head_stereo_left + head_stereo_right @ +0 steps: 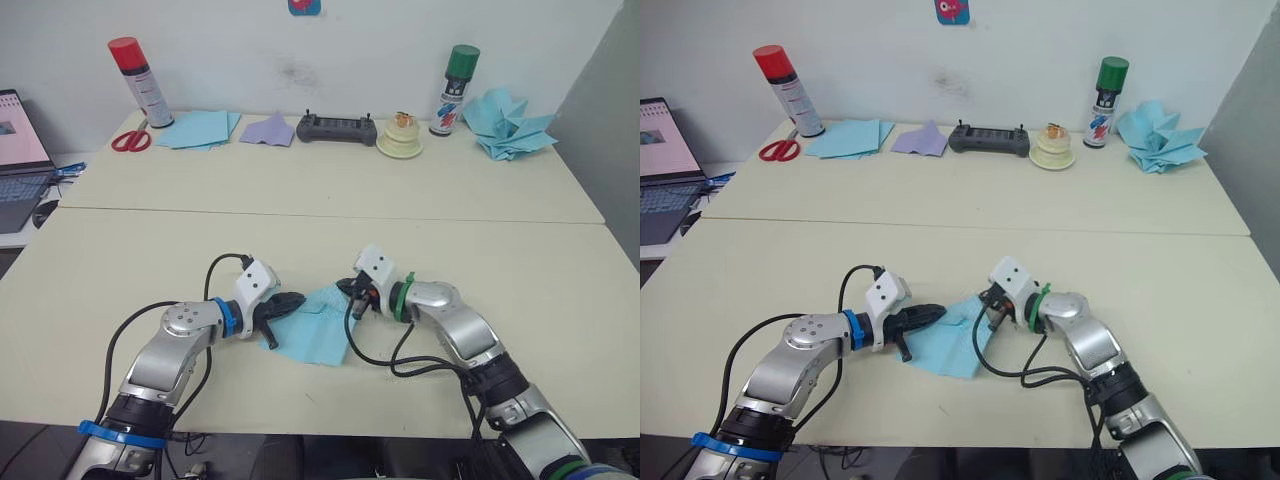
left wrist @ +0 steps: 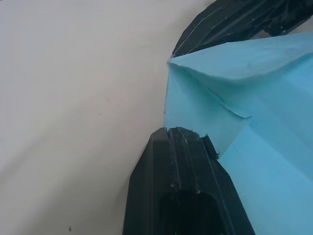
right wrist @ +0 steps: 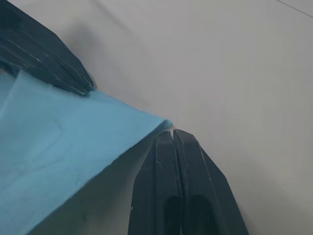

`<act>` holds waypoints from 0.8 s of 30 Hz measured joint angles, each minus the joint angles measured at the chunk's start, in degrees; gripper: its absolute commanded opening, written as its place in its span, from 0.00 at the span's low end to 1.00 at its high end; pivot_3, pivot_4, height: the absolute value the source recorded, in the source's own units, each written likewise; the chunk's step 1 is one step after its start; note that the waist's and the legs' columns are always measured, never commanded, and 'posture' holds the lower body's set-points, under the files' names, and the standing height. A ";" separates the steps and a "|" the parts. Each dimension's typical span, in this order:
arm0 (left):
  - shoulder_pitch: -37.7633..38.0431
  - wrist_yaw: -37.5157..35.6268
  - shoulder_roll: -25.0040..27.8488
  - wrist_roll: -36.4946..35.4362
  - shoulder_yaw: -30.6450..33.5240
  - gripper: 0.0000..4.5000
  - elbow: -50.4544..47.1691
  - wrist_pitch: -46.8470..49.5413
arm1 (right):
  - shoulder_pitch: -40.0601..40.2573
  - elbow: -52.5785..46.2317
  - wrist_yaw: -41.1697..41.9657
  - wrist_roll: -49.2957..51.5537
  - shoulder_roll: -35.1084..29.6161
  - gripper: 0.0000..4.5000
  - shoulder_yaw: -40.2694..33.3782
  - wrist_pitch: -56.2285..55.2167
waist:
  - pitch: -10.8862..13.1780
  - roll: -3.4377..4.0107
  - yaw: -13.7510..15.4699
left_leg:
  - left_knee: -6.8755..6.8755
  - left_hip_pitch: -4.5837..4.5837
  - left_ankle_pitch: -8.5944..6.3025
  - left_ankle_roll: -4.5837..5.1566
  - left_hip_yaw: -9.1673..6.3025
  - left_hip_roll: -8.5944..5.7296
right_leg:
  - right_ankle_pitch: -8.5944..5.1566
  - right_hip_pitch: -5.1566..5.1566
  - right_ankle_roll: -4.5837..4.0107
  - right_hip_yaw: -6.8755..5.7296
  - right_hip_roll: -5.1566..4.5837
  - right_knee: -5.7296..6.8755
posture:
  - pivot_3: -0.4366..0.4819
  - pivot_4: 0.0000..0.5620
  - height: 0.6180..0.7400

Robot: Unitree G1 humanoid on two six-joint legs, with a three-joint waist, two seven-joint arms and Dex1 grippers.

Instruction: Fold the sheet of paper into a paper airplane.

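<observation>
The sheet of paper [image 1: 315, 332] is light blue and partly folded, lying near the table's front edge between my two grippers. My left gripper [image 1: 292, 303] is shut, its tips resting against the sheet's left edge [image 2: 205, 122] where a folded flap shows. My right gripper [image 1: 348, 290] is shut at the sheet's far corner [image 3: 164, 123], which is lifted off the table with a shadow under it. The pinch itself is hard to make out. The left fingers [image 3: 54, 61] show at the paper's other edge in the right wrist view.
Along the back of the table stand a red-capped spray can [image 1: 140, 82], scissors [image 1: 130, 140], a stack of light-blue sheets [image 1: 197, 128], a lavender paper piece [image 1: 267, 130], a black controller [image 1: 337, 128], a cream roll [image 1: 400, 143], a green-capped can [image 1: 455, 90] and a heap of blue darts [image 1: 515, 125]. A laptop [image 1: 20, 150] sits far left.
</observation>
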 measured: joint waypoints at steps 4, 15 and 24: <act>-0.22 0.02 0.02 0.11 -0.08 0.01 -0.01 0.35 | -0.22 -0.02 0.47 0.26 -0.81 0.00 -0.65 0.22 | 0.00 0.00 0.02 | 0.00 0.00 0.00 0.00 0.00 0.00 | 0.00 0.00 0.00 0.00 0.00 0.00 | 0.48 0.27 1.00; -0.31 1.39 -0.56 0.30 -0.58 0.01 -1.58 2.53 | -1.10 -3.21 0.02 1.98 3.54 0.00 0.16 3.20 | 0.00 0.01 0.31 | 0.02 -0.02 0.00 0.00 -0.01 -0.02 | 0.00 0.00 0.00 -0.01 -0.02 0.00 | 0.48 0.27 1.00; -0.26 1.75 -0.30 0.69 -0.61 0.01 -2.37 3.52 | -0.60 0.89 -0.45 -0.17 4.13 0.00 2.59 0.76 | 0.00 0.01 0.29 | 0.00 0.02 0.00 0.00 -0.01 0.01 | 0.00 0.00 0.00 -0.01 0.00 0.01 | 0.48 0.27 1.00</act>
